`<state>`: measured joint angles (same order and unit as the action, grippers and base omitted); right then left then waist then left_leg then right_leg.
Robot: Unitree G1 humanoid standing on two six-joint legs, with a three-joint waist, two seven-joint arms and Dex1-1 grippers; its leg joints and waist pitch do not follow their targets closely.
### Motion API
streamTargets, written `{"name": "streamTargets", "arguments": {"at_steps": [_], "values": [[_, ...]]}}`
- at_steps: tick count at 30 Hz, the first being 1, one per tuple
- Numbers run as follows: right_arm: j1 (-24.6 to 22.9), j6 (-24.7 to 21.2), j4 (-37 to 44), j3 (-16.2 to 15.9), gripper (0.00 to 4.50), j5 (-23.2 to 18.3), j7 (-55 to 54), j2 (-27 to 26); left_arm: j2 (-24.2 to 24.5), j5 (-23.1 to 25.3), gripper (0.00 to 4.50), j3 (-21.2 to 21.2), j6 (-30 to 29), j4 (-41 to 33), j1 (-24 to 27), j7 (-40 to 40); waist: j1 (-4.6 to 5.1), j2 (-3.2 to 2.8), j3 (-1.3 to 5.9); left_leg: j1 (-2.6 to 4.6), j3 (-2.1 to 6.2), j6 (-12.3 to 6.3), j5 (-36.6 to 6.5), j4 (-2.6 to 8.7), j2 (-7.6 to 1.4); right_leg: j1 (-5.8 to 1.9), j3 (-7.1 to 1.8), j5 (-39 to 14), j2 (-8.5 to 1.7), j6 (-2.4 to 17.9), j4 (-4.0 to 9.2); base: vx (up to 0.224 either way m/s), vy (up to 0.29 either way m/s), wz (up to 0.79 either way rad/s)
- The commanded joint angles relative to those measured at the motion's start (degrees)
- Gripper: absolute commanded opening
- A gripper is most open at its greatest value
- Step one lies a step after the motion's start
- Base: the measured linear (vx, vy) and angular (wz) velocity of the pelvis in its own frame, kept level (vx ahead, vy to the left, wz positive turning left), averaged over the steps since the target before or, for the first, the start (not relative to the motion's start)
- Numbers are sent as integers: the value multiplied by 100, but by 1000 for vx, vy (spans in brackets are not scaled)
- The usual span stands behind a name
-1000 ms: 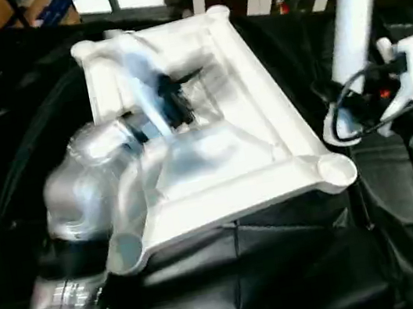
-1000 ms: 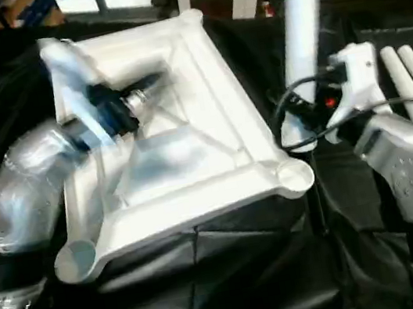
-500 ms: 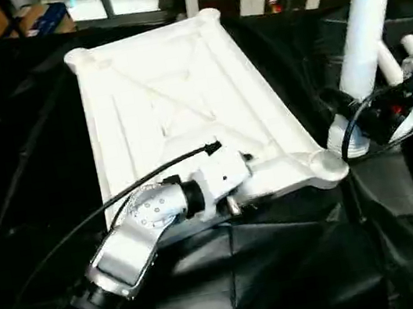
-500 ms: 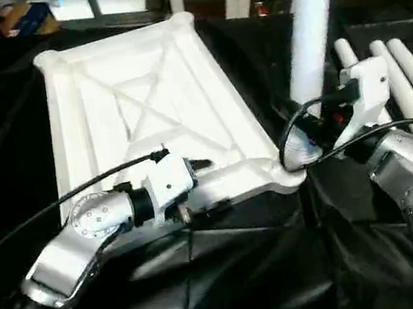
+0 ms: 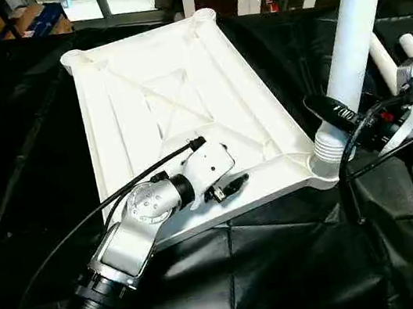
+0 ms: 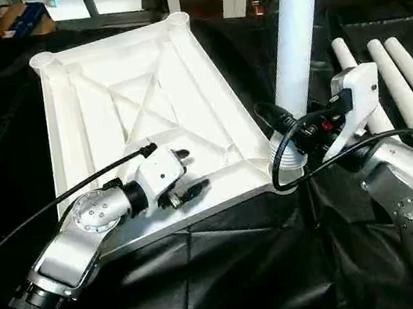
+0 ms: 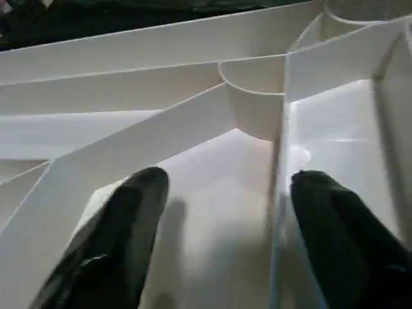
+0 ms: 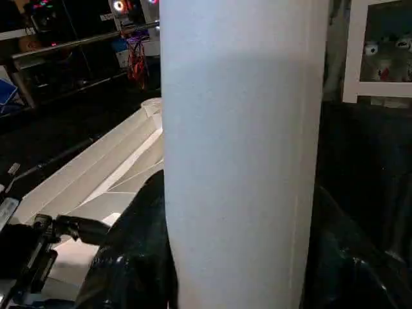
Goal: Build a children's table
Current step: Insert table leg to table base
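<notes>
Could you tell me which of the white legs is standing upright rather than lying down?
The leg gripped by the right gripper, planted in the tabletop's near-right corner socket; the others lie flat.

the two eye views look from the robot's head forward and down, from places a little apart. both share the large white plastic rectangular top with x-shaped ribs [image 5: 177, 120] lying on the black cloth [image 5: 289, 267], the upright white tapered tube leg [image 6: 294, 37] at its near right corner, and both silver forearms. the left wrist view looks along the left end effector [image 7: 222, 225], very near to the ribbed surface, with one round corner socket [image 7: 254, 96] ahead. the right wrist view looks along the right end effector [image 8: 235, 257], very near to the leg, and past it shares the top and the left end effector [image 8: 61, 228].
</notes>
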<state>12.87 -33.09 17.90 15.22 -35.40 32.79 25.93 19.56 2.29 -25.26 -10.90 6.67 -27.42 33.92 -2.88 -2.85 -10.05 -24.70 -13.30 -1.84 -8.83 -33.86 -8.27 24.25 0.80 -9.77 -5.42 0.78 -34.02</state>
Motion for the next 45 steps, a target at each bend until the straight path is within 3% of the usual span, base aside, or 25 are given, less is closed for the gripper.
{"name": "streamTargets", "arguments": {"at_steps": [1,5,12,14,15,17,18,19,22,23,26,29,31,34,36,41,45], "values": [[-55,107,208,30,186,-30,-14,2,104,134,314,-158,-73,216,174,130,7,64,503,341,310,-113,-1370,495,-467,-154,-143,-1135,-326,1064,378,0,0,0],[-31,165,170,14,186,-10,24,43,151,225,276,-127,-175,320,173,151,29,88,475,366,326,102,-1739,524,-465,-145,-164,-1749,-352,904,436,0,0,0],[57,191,133,21,186,-82,35,-6,335,388,215,-168,-64,510,205,371,72,102,471,349,336,98,-1712,537,-454,-135,-170,-1810,-347,823,446,0,0,0],[80,324,181,18,186,-73,57,-54,340,407,200,-107,-79,487,242,310,109,124,463,300,357,79,-1729,546,-448,-165,-162,-1931,-360,797,445,0,0,0],[82,378,198,-5,186,-49,73,-62,283,357,190,-6,-76,487,233,223,109,105,463,322,357,93,-1790,546,-454,-142,-163,-2032,-364,780,458,0,0,0],[53,461,240,-131,186,57,119,-51,-129,-144,163,688,-81,497,38,-235,107,117,456,367,336,124,-1890,536,-451,-104,-172,-2157,-351,787,492,0,0,0],[47,471,243,-155,186,73,122,-52,-204,-281,160,834,-77,477,-15,-275,102,115,457,378,325,155,-1904,527,-450,-99,-176,-2172,-360,826,490,0,0,0],[44,481,239,-211,186,98,135,-56,-350,-718,158,1178,5,361,-172,-189,95,121,464,337,342,174,-1897,526,-439,-123,-166,-2145,-360,871,477,0,0,0],[44,495,237,-357,186,148,205,-56,-634,-1754,158,1863,-147,86,-572,24,89,125,475,331,345,148,-1869,533,-427,-117,-148,-2049,-343,908,469,0,0,0],[44,495,237,-357,186,148,205,-56,-634,-1754,158,1863,-147,86,-572,24,73,130,474,364,327,152,-1877,521,-427,-93,-154,-1977,-340,963,469,0,0,0],[27,542,241,-525,186,221,292,-31,-816,-2190,158,2129,-434,-95,-925,70,67,140,488,356,318,60,-1710,518,-438,-120,-160,-1680,-333,998,431,0,0,0],[10,602,228,-681,186,274,340,5,-965,-2512,158,2128,-722,-400,-1100,305,33,126,513,350,303,-137,-1346,485,-438,-146,-170,-1259,-339,1095,400,0,0,0],[11,625,209,-740,186,322,369,29,-1071,-2459,158,2143,-755,-392,-1253,68,29,156,563,345,282,-372,-919,432,-431,-172,-161,-654,-313,1207,340,0,0,0],[0,649,198,-809,186,409,421,59,-1150,-2099,158,2110,-887,-198,-1534,-421,11,173,585,283,295,-669,-535,375,-423,-236,-147,-151,-331,1307,273,0,0,0],[-39,699,201,-933,186,528,459,77,-1303,-1963,158,2028,-1066,-227,-1864,-700,10,180,589,265,295,-751,-488,361,-432,-254,-147,-149,-352,1326,269,0,0,0],[-72,765,174,-1030,186,609,476,123,-1485,-2310,158,2004,-1272,-679,-2063,-537,-35,155,601,265,315,-808,-385,340,-451,-244,-123,-148,-340,1457,249,0,0,0],[-127,794,147,-989,186,687,463,158,-1628,-3553,158,2135,-1644,-1717,-2056,-9,-56,161,581,249,301,-752,-558,338,-439,-248,-121,-337,-360,1519,247,0,0,0]]}}
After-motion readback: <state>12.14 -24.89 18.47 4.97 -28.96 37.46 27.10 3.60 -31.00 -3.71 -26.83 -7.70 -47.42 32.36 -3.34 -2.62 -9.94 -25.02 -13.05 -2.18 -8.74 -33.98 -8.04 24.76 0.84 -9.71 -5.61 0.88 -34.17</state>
